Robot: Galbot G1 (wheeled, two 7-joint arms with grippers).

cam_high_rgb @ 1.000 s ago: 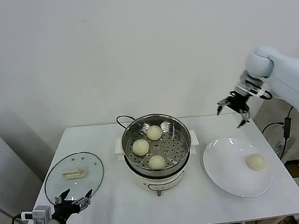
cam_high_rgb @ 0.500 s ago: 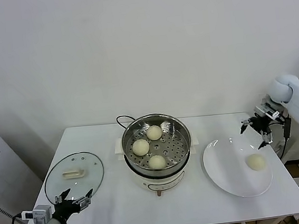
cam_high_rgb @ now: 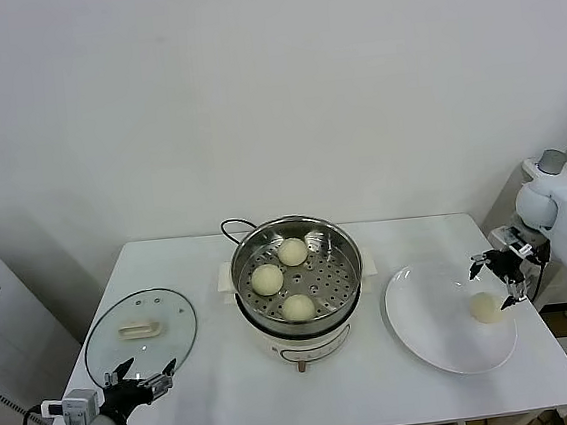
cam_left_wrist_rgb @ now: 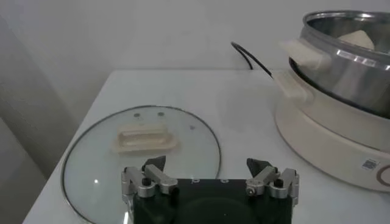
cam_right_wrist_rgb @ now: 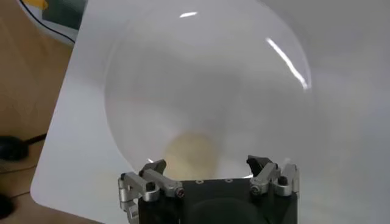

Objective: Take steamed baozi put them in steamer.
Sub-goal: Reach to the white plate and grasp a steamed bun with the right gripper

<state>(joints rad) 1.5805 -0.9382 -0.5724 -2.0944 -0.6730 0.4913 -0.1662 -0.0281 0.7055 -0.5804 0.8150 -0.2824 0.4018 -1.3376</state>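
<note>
Three pale baozi lie on the perforated tray of the steel steamer [cam_high_rgb: 343, 289]: one at the back [cam_high_rgb: 291, 251], one on the left [cam_high_rgb: 266, 278], one at the front [cam_high_rgb: 297, 308]. Another baozi [cam_high_rgb: 485, 307] rests on the white plate [cam_high_rgb: 424, 319] at the right. My right gripper [cam_high_rgb: 498, 274] hangs open just above and beside that baozi, nothing between its fingers. In the right wrist view the baozi [cam_right_wrist_rgb: 190, 153] sits just ahead of the open gripper [cam_right_wrist_rgb: 208, 165]. My left gripper [cam_high_rgb: 138, 373] is parked open at the table's front left, by the lid.
A round glass lid [cam_high_rgb: 139, 332] with a cream handle lies flat left of the steamer, shown as the lid [cam_left_wrist_rgb: 140, 152] in the left wrist view. A black cord [cam_high_rgb: 233, 225] loops behind the steamer. The plate lies near the table's right edge.
My right gripper has come down from high behind the plate to just above the baozi on the plate. The left arm has stayed still.
</note>
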